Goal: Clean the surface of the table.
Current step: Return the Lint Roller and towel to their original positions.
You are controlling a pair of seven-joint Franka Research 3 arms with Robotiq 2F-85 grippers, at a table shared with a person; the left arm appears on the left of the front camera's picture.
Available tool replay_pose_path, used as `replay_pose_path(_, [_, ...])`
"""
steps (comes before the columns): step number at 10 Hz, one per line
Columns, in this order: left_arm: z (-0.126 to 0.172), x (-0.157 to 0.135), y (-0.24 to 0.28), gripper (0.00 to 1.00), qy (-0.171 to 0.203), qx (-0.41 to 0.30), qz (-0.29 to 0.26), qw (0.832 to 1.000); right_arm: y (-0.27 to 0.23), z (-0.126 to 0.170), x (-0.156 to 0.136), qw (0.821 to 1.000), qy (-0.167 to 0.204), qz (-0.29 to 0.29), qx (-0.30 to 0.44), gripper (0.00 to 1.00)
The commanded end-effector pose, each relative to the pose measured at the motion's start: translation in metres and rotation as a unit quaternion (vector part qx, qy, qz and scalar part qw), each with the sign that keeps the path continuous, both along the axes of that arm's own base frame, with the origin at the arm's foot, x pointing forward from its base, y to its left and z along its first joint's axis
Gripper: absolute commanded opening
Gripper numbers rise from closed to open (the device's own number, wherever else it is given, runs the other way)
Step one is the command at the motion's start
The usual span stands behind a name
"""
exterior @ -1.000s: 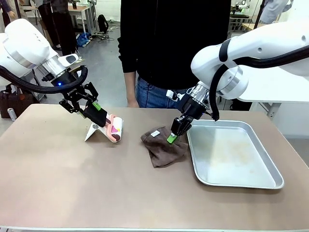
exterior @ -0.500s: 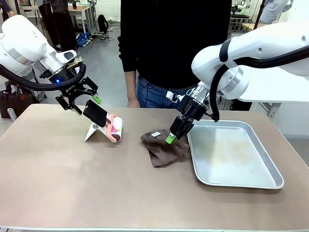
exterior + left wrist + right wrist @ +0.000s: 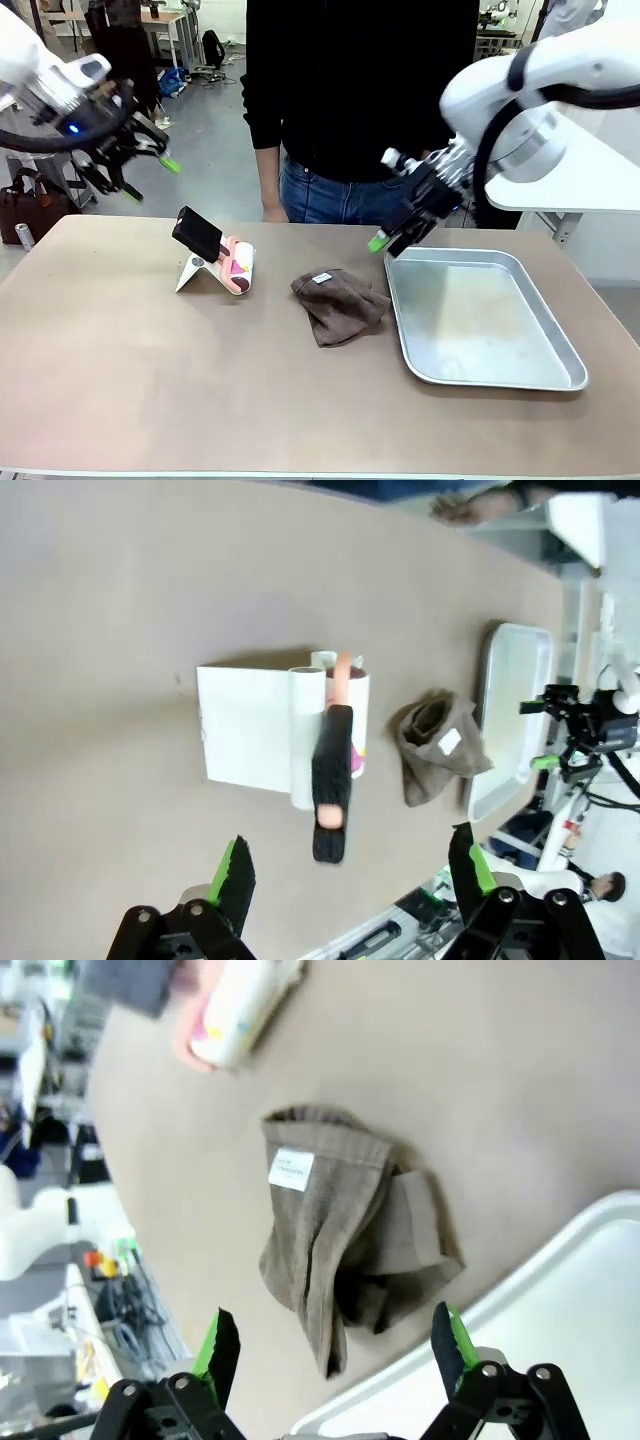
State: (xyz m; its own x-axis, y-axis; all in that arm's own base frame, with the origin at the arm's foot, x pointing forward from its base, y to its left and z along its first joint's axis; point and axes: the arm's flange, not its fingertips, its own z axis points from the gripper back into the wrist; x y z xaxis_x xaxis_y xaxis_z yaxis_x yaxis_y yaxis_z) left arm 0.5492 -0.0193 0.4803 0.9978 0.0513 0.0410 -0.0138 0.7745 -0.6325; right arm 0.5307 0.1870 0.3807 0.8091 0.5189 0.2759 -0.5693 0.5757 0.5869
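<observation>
Front view: both claws, left (image 3: 140, 177) and right (image 3: 395, 236), gape empty above the table (image 3: 150, 380)

The left gripper (image 3: 140, 178), clamped a second ago on the black handle of the lint roller (image 3: 222, 258), is now spread open, lifted up and away toward the table's (image 3: 150, 390) left side. The right gripper (image 3: 392, 235), earlier pinching the brown cloth (image 3: 338, 305), is now open and raised above the metal tray's (image 3: 480, 320) far left corner.
</observation>
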Motion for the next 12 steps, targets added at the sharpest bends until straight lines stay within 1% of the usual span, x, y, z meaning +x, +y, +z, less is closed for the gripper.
replay_pose_path(1, [0.035, -0.024, 0.036, 1.0, -0.029, -0.053, 0.013, 0.998, -0.041, 0.019, -0.028, 0.996, -0.035, -0.053, 0.062, 1.0])
replay_pose_path(2, [0.053, -0.039, 0.059, 1.0, -0.026, -0.071, 0.024, 0.997, -0.064, 0.033, -0.036, 0.991, -0.033, -0.074, 0.106, 1.0])
replay_pose_path(3, [0.069, -0.056, 0.085, 1.0, -0.021, -0.095, 0.026, 0.995, -0.09, 0.044, -0.048, 0.982, -0.022, -0.112, 0.153, 1.0])
replay_pose_path(4, [0.08, -0.075, 0.117, 1.0, -0.008, -0.133, 0.02, 0.991, -0.12, 0.057, -0.061, 0.966, 0.002, -0.138, 0.216, 1.0])
replay_pose_path(5, [0.084, -0.09, 0.143, 1.0, -0.011, -0.165, 0.024, 0.986, -0.146, 0.067, -0.072, 0.948, 0.035, -0.155, 0.274, 1.0])
replay_pose_path(6, [0.081, -0.104, 0.166, 1.0, -0.007, -0.199, 0.033, 0.979, -0.169, 0.073, -0.082, 0.928, 0.066, -0.171, 0.325, 1.0])
replay_pose_path(7, [0.077, -0.117, 0.186, 1.0, -0.006, -0.23, 0.045, 0.972, -0.188, 0.076, -0.089, 0.909, 0.083, -0.185, 0.363, 1.0])
replay_pose_path(8, [0.07, -0.132, 0.199, 1.0, -0.012, -0.262, 0.072, 0.962, -0.207, 0.075, -0.095, 0.888, 0.109, -0.185, 0.408, 1.0])
replay_pose_path(9, [0.059, -0.145, 0.2, 1.0, -0.012, -0.282, 0.096, 0.954, -0.217, 0.072, -0.1, 0.874, 0.134, -0.198, 0.423, 1.0])
replay_pose_path(10, [0.049, -0.156, 0.192, 1.0, -0.04, -0.271, 0.148, 0.95, -0.216, 0.07, -0.105, 0.871, 0.155, -0.189, 0.426, 1.0])
replay_pose_path(11, [0.045, -0.167, 0.183, 1.0, -0.029, -0.295, 0.125, 0.947, -0.211, 0.07, -0.11, 0.874, 0.17, -0.186, 0.416, 1.0])
replay_pose_path(12, [0.04, -0.177, 0.172, 1.0, -0.012, -0.292, 0.098, 0.951, -0.205, 0.072, -0.116, 0.878, 0.177, -0.181, 0.406, 1.0])
